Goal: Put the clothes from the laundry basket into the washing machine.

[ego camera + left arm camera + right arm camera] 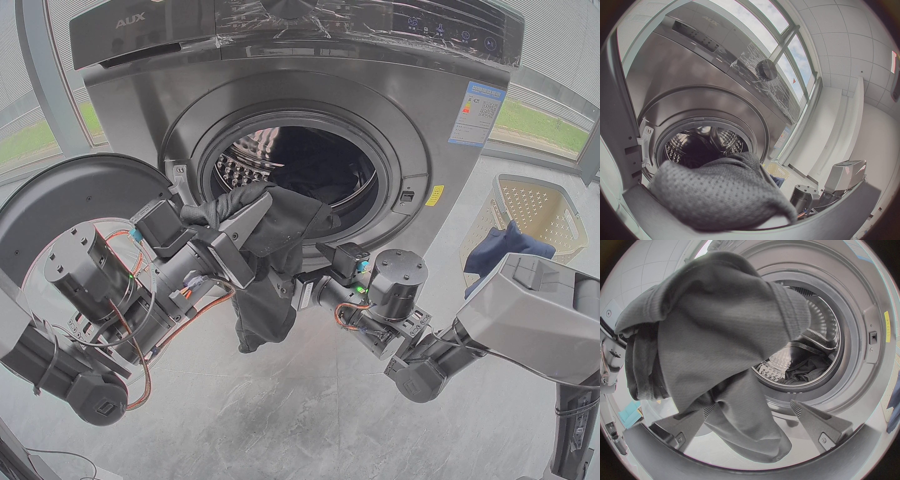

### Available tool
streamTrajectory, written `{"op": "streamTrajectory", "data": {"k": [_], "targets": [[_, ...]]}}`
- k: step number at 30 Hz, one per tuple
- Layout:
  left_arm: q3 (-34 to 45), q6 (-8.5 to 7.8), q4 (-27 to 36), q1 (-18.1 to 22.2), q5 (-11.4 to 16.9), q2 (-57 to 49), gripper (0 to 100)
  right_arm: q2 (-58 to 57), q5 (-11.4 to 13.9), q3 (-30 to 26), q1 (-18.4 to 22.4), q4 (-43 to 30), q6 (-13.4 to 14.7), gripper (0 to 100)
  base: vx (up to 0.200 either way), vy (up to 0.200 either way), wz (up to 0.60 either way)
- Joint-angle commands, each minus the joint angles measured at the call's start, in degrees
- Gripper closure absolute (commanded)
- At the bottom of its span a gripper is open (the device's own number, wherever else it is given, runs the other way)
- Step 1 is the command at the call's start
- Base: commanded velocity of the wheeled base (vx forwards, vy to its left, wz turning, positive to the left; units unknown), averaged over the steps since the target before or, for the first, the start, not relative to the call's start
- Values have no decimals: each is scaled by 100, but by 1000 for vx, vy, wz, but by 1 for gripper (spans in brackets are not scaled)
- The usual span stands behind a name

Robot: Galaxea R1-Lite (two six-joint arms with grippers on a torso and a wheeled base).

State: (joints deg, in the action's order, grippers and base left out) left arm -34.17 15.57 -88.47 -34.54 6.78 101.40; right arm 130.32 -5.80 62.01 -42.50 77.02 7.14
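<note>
A dark grey garment (275, 262) hangs from my left gripper (259, 206), which is shut on its upper end right at the lower left rim of the washing machine's (375, 94) round opening. The cloth (722, 190) covers the left fingers, with the drum (703, 145) just behind it. The garment's lower part dangles toward the floor. My right gripper (750, 407) is open just below the opening, and the hanging cloth (718, 343) falls across one finger (690, 424). Dark clothes (806, 369) lie inside the drum.
The washer door (69, 194) stands swung open at the left, behind my left arm. A beige laundry basket (544, 212) sits on the floor to the right of the machine, with a navy garment (506, 250) draped over its front rim. Grey floor lies in front.
</note>
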Motion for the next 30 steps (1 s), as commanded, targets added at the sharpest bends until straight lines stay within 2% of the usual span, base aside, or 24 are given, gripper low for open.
{"op": "streamTrajectory", "data": {"k": [1,9,18,26,30], "targets": [[7,-1,-4,-1,-1,-6,100,-121,-9,-31,154,24,6,0,0,0,0],[-11,8,-4,-1,-1,-6,100,-718,-17,-559,426,24,-2,0,0,0,0],[-11,8,-4,-1,-10,-15,100,-683,-26,-664,637,32,-2,0,0,0,0],[-20,8,-4,-1,-10,-15,100,-542,-61,-831,435,147,-11,0,0,0,0],[-37,-1,-4,-1,-10,-6,100,-613,-61,-1367,145,208,-134,0,0,0,0]]}}
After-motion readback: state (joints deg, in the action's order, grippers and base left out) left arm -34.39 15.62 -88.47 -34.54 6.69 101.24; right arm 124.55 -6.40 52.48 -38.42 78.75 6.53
